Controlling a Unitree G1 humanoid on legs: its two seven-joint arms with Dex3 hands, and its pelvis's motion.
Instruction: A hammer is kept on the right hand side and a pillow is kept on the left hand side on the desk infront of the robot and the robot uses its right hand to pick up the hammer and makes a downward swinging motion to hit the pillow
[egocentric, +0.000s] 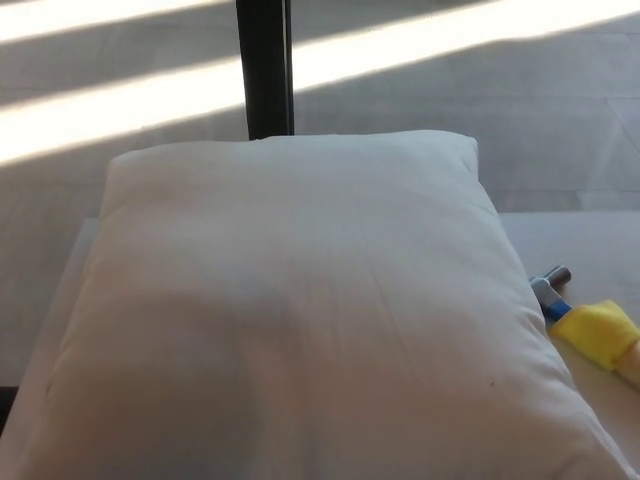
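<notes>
A big white pillow (300, 310) lies on the counter (590, 245), a hammer (585, 325) rests just beside its right edge, and no hand shows.

No readable text or labels anywhere.

Plain white pillow (300, 320); yellow, blue and grey hammer (590, 325).

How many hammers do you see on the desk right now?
1. The hammer lies on the desk at the right edge of the pillow, only partly in frame. The pillow could hide more.
</notes>
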